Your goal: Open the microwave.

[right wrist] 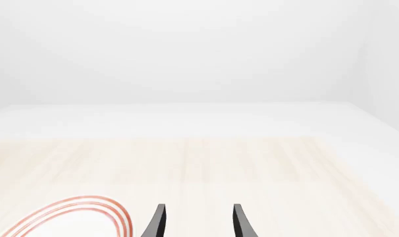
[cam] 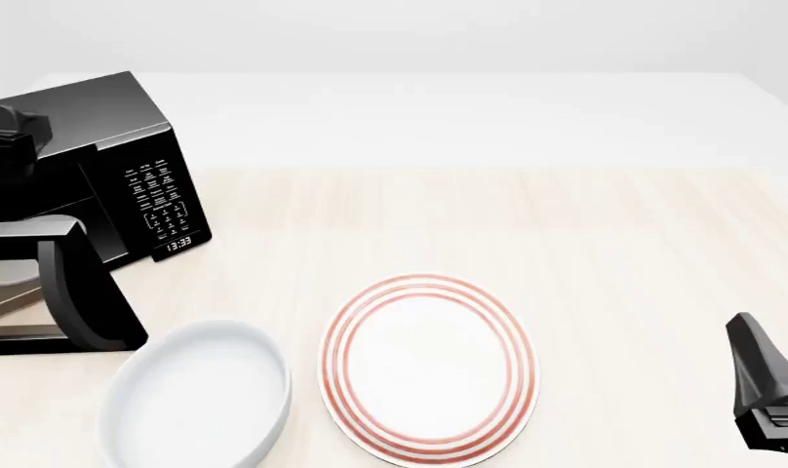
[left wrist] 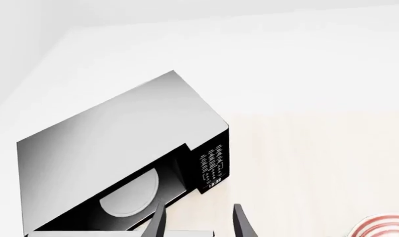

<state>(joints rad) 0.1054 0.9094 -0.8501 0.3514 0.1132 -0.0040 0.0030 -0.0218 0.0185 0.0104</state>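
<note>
The big black box-shaped microwave (cam: 134, 175) stands with its door swung open; left gripper (left wrist: 199, 222) and right gripper (right wrist: 198, 221) both spread, holding nothing.

We note the microwave (cam: 134, 185) as glossy black, plastic-like on its keypad panel, its top (left wrist: 120, 128) a smooth satin sheen like brushed metal; the turntable (left wrist: 130, 195) inside looks matt white. The table (cam: 498, 214) shows pale, fine-grained wood, smooth and matt. The red-ringed plate (cam: 429, 369) and white bowl (cam: 196, 395) look like smooth glazed ceramic. Gripper fingers (right wrist: 158, 219) appear matt black plastic
</note>
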